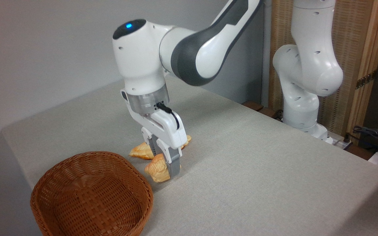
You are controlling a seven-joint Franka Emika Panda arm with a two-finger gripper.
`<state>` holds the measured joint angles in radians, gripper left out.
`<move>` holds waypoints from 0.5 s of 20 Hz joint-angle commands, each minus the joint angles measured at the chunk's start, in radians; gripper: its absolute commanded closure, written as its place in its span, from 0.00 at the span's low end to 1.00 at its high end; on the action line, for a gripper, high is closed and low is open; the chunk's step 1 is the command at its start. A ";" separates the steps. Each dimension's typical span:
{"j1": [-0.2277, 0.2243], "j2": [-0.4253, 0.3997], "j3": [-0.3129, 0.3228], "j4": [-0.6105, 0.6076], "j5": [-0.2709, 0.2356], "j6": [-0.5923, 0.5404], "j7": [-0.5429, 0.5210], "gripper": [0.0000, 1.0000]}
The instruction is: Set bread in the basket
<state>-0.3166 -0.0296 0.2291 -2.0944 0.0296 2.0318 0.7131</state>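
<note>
While the basket (92, 193) waits empty nearest the camera, just left of and below my gripper (166, 164), my fingers stand around the bread (156, 168) on the table (258, 170), seemingly clamped on it, with the loaf (141, 151) behind.

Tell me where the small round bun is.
The bun sits on the table, just right of the basket rim, with the hand down around it.
</note>
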 commanded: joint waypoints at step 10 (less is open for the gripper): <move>-0.006 0.005 -0.022 0.142 -0.082 0.198 -0.004 0.00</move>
<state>-0.3199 -0.0603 0.2014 -1.9638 -0.0202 2.1209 0.7108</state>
